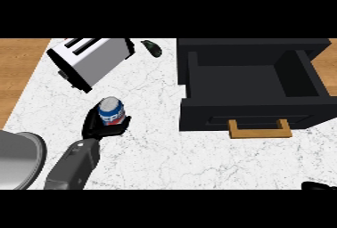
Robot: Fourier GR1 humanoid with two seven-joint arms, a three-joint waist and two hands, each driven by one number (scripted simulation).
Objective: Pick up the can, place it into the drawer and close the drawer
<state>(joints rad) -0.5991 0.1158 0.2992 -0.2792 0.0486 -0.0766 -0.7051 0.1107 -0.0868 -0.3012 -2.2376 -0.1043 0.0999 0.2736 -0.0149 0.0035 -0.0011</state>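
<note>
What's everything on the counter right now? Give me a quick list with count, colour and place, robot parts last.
can: one, blue with a silver top, upright on the counter left of centre, inside the left hand's grasp
drawer: one, black box with a tan handle, pulled open at the right, nothing visible inside
toaster: one, silver with black trim, upper left, tilted
dark object: one, blackish, at the counter's far edge beside the toaster; cannot tell what it is
counter: one, white marble top, wood showing at the left
left hand: one, black, on a grey forearm, curled round the can
right hand: one, black, only a sliver at the lower right edge
</note>
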